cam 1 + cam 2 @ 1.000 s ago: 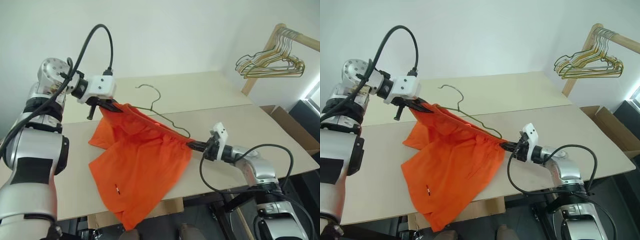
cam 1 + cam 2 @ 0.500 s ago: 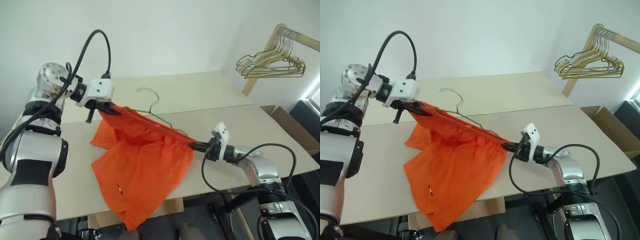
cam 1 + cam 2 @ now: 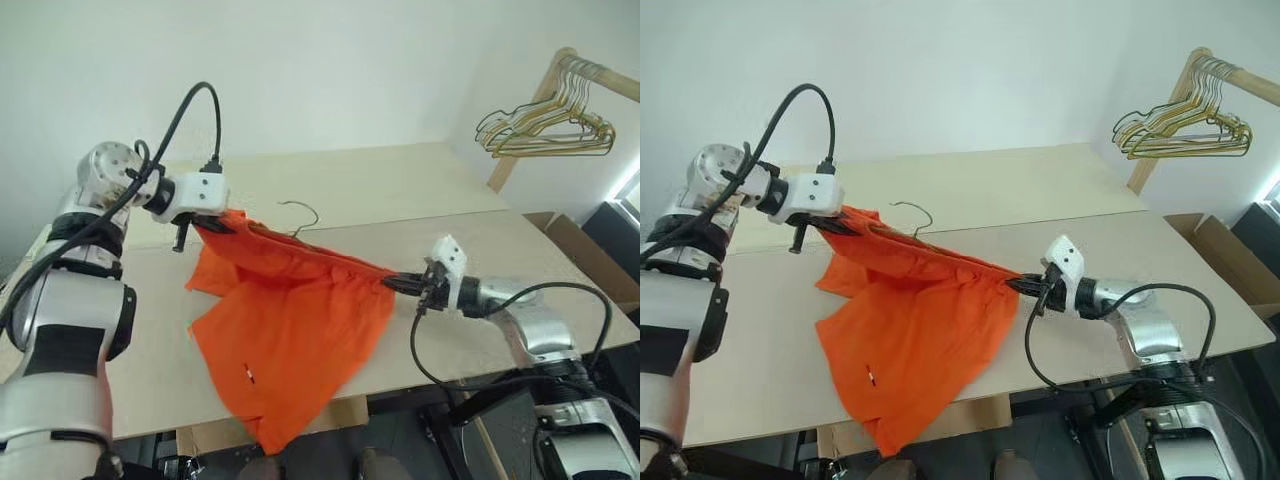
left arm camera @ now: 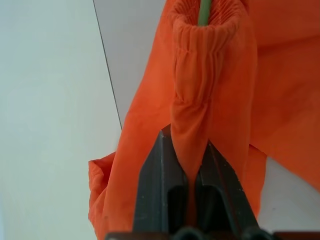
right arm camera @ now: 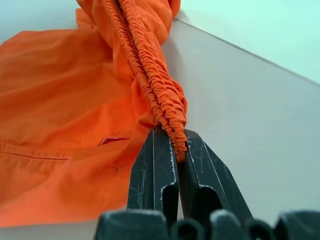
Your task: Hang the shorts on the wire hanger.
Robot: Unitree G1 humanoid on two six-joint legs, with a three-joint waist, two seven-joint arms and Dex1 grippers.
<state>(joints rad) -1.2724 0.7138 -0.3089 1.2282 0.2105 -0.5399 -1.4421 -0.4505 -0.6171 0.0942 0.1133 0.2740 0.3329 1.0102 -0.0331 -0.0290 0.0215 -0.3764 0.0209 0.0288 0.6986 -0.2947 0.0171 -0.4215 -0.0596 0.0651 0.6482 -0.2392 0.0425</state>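
A: Where are the shorts (image 3: 290, 330)?
B: Stretched above the table (image 3: 420, 185), hanger (image 3: 298, 212) hook poking from the waistband.
A: Grippers?
B: Left gripper (image 4: 186, 150) and right gripper (image 5: 172, 145) each pinch a waistband end.

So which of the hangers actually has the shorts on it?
The lone hanger over the table, its hook poking up above the stretched orange shorts waistband. The bunched hangers on the wooden rack at the right carry nothing.

The shorts (image 3: 290, 330) cover most of the wire hanger (image 3: 912, 212) — just its hook shows.
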